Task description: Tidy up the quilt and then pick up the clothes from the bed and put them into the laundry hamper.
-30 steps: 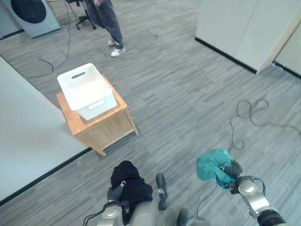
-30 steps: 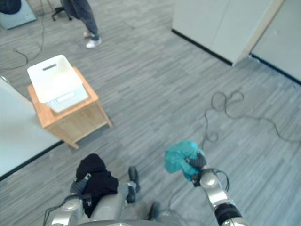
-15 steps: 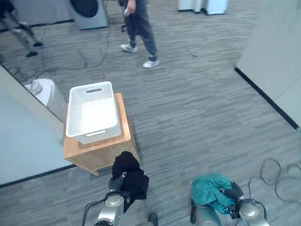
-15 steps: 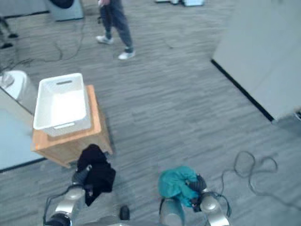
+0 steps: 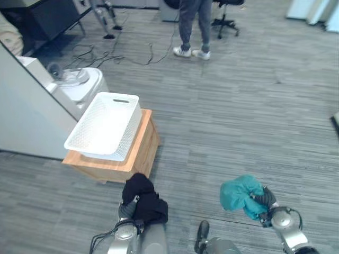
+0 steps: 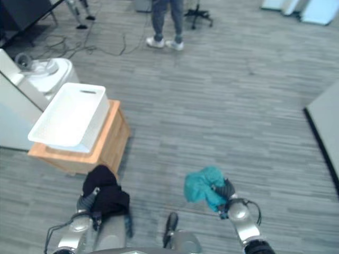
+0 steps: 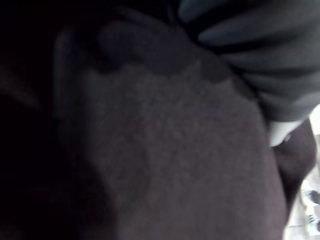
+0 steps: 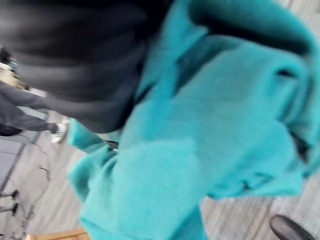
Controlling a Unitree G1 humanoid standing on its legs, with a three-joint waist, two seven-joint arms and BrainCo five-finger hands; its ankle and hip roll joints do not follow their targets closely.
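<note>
Left hand clutching black garment | right hand clutching teal garment | white hamper on wooden stand, ahead-left

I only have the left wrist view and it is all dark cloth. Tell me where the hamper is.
Observer: The white hamper sits on a wooden stand, ahead of the robot and to its left.
Operator: Report what the right hand carries.
Observer: The right hand is curled round a teal garment, off the floor.
Operator: Check the way ahead.
Observer: A person stands well beyond the hamper, with cables on the floor nearby.
</note>
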